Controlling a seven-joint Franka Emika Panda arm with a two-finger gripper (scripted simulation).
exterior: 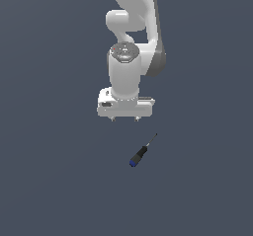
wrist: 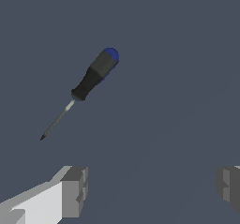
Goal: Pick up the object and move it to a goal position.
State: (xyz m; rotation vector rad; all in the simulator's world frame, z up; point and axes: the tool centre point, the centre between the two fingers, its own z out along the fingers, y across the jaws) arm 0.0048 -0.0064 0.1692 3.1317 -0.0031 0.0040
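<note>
The object is a small screwdriver point(exterior: 141, 152) with a black handle, a blue butt end and a thin dark shaft. It lies flat on the dark grey floor, slanted, just in front of the arm. In the wrist view the screwdriver point(wrist: 91, 80) lies ahead of the fingers, outside the gap between them. My gripper point(exterior: 125, 118) hangs above the floor behind the screwdriver, only its fingertip stubs showing under the white hand. The gripper point(wrist: 150, 188) is open, its two grey fingertips point(wrist: 75, 190) far apart with nothing between them.
The white Panda arm point(exterior: 133, 32) rises behind the hand toward the upper part of the exterior view. A plain dark grey floor point(exterior: 49, 180) surrounds everything; no marker or other object shows.
</note>
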